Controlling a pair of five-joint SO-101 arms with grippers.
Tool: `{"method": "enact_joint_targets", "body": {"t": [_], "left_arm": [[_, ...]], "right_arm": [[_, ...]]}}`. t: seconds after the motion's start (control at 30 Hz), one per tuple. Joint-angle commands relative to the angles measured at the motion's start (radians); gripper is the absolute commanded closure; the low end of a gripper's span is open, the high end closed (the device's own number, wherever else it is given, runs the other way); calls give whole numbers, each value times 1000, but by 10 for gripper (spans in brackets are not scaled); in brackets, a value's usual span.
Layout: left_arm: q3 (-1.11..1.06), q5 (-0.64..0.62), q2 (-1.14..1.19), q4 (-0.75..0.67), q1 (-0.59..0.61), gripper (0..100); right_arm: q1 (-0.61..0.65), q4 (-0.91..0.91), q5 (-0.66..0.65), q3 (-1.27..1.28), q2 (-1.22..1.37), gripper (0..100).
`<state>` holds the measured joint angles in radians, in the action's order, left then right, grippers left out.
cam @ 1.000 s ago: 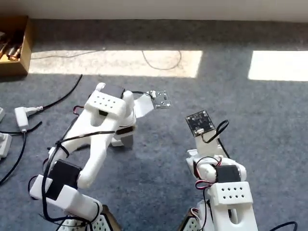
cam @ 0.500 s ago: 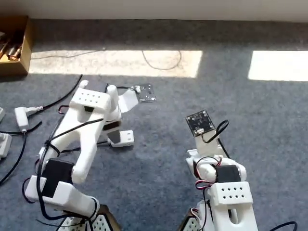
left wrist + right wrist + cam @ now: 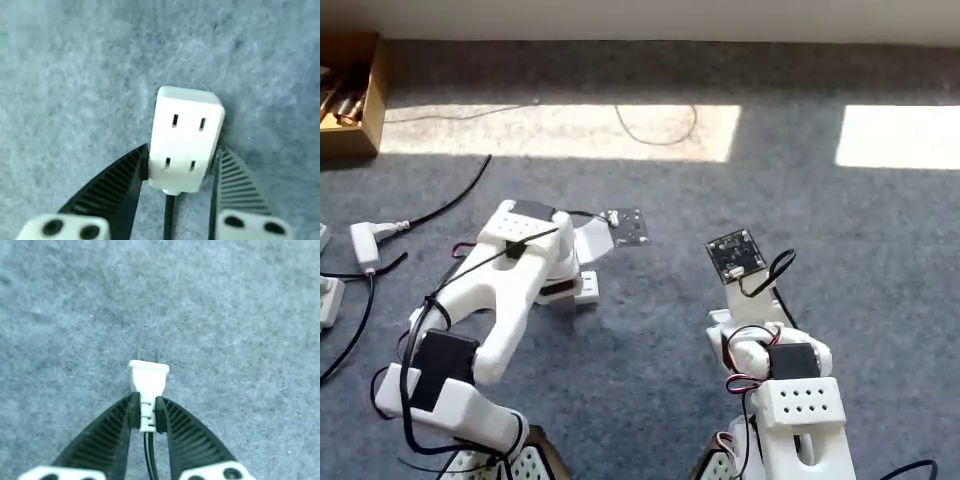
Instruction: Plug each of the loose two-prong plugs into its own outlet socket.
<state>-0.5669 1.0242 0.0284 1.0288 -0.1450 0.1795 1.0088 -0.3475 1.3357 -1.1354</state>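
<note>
well, the wooden box (image 3: 350, 95) at the carpet (image 3: 650, 340) far-left corner holds unclear dark things. left pincer (image 3: 181, 152) is closing on the outlet block (image 3: 186, 130) on the carpet — right pincer (image 3: 147, 405) clamps the two-prong plug (image 3: 148, 377), prongs outward.

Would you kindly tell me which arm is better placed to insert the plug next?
Right, I'd say: the right gripper clamps the two-prong plug, prongs free and pointing ahead, while the left gripper is closing on the outlet block on the carpet.
</note>
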Motion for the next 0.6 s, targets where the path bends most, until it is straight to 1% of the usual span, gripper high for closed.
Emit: {"method": "enact_joint_targets", "body": {"t": [0.0,0.27,0.33,0.4,0.47,0.53,0.57], "left_arm": [[2,-3,-5,-15,-81,909],[39,-117,-5,14,-288,918],[39,-141,-5,14,-311,894],[38,-172,-10,14,-294,805],[44,-199,-21,31,-252,686],[94,-209,-42,95,-206,596],[120,-207,-59,133,-185,579]], "right_arm": [[8,-15,0,-2,-18,991],[8,-15,0,-2,-18,991],[8,-15,0,-2,-18,991],[8,-15,0,-2,-18,991],[8,-15,0,-2,-18,991],[8,-12,0,-5,-15,991],[8,-10,0,-8,-13,991]]}}
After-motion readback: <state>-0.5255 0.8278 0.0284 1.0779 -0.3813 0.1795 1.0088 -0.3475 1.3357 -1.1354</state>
